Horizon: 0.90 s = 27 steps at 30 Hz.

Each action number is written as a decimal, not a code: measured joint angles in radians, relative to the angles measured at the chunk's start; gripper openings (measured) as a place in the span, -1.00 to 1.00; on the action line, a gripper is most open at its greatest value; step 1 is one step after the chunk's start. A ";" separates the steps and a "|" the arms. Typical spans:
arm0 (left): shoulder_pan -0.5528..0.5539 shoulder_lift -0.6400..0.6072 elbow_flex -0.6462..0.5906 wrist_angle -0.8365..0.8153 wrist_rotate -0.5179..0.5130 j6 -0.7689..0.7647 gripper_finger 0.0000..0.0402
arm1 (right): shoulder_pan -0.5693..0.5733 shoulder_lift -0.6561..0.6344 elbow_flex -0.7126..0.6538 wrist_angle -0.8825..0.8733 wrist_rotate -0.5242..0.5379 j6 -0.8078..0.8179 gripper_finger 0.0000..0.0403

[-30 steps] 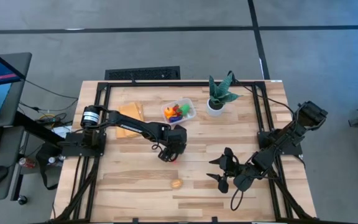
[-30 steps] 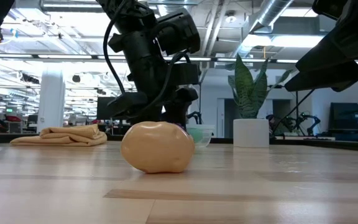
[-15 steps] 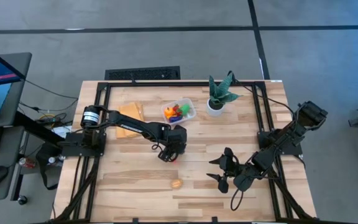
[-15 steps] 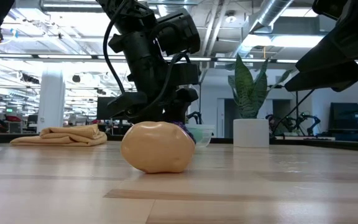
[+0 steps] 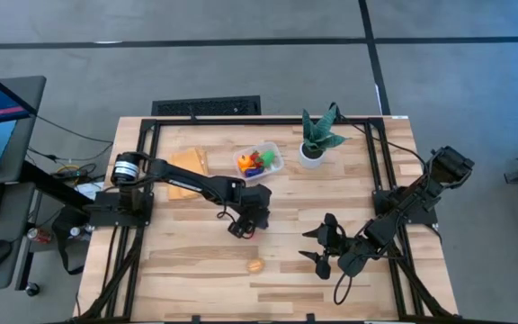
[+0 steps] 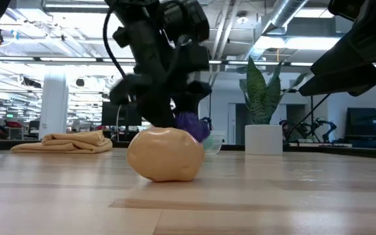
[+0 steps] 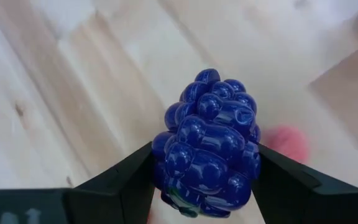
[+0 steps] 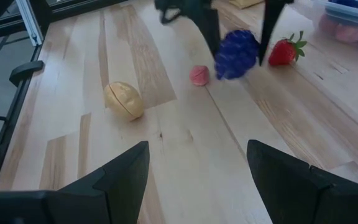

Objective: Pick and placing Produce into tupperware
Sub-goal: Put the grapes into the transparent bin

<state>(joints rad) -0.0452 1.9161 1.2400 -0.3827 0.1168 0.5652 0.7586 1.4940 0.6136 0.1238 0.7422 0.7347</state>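
Observation:
A purple grape bunch sits between the fingers of my left gripper, near the table's middle; it also shows in the low view and the right wrist view. The clear tupperware, holding several coloured produce pieces, stands on the far side of that gripper. On the table lie a tan piece, a pink bit and a strawberry. My right gripper waits open to the right, touching nothing. My left gripper pinches the grape bunch between its two fingers, one finger on each flank of the bunch. The fingers come from above, pointing down. The bunch is lifted clear of the table.
A spiky green plant in a white pot stands right of the tupperware. A folded tan cloth lies to its left, under the left arm. The tan piece fills the foreground of the low view. Bare wood lies along the near edge.
My left gripper has gone up with the grape bunch, which now hangs clear above the table; in the low view it shows above the tan piece, where it was hidden low behind it before.

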 joint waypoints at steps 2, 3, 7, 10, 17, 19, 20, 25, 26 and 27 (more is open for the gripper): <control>0.000 -0.023 0.000 -0.001 0.044 0.000 0.09 | 0.000 0.000 0.000 -0.001 0.000 0.000 0.32; 0.000 -0.036 0.000 0.000 0.068 0.000 0.09 | 0.000 0.000 0.000 0.000 0.000 0.000 0.32; 0.000 -0.086 0.000 -0.003 0.155 0.000 0.09 | 0.000 0.000 0.000 -0.001 0.000 0.000 0.32; 0.000 -0.124 0.000 -0.007 0.196 0.000 0.09 | 0.000 0.000 0.000 -0.002 0.000 0.000 0.32; 0.007 -0.221 0.000 -0.032 0.133 0.018 0.09 | 0.000 0.000 0.000 -0.002 -0.002 0.000 0.32; 0.017 -0.248 0.000 -0.036 0.104 0.021 0.09 | 0.000 0.000 0.000 -0.002 -0.004 0.000 0.32; 0.025 -0.258 0.000 -0.039 0.092 0.021 0.09 | 0.000 0.000 0.000 -0.002 -0.004 0.000 0.32; 0.084 -0.302 0.000 -0.057 0.079 0.019 0.09 | 0.000 0.000 0.000 -0.002 -0.006 0.000 0.32; 0.097 -0.305 0.000 -0.060 0.079 0.017 0.09 | 0.000 0.000 0.000 -0.002 -0.007 0.000 0.32; 0.110 -0.306 0.000 -0.065 0.078 0.016 0.09 | 0.000 0.000 0.000 -0.002 -0.008 0.000 0.32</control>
<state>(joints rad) 0.0646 1.6097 1.2404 -0.4473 0.1948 0.5815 0.7589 1.4940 0.6136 0.1221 0.7346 0.7345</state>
